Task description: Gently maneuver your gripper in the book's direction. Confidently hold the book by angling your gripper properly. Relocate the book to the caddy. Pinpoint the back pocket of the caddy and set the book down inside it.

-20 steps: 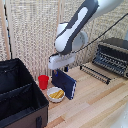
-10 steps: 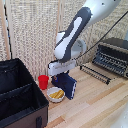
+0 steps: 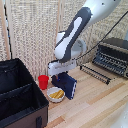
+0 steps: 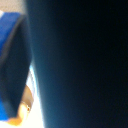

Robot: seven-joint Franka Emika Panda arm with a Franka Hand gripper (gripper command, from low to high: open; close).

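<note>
The gripper (image 3: 62, 75) is closing its fingers on the book (image 3: 66, 84) — still standing on the table (image 3: 95, 105). The caddy (image 3: 20, 97) sits well apart.

Light wooden tabletop (image 3: 95, 107), pale planks running across the exterior view. Taking the white bowl (image 3: 55, 94) as centre: it sits on the wood holding something yellow, with the red cup (image 3: 43, 81) at eleven o'clock, just beside it. Out at nine o'clock stands the black caddy (image 3: 19, 97), divider splitting it in two. At two o'clock, well apart, the dark toaster oven (image 3: 112, 56), with a dark wire rack (image 3: 96, 73) lying before it.
</note>
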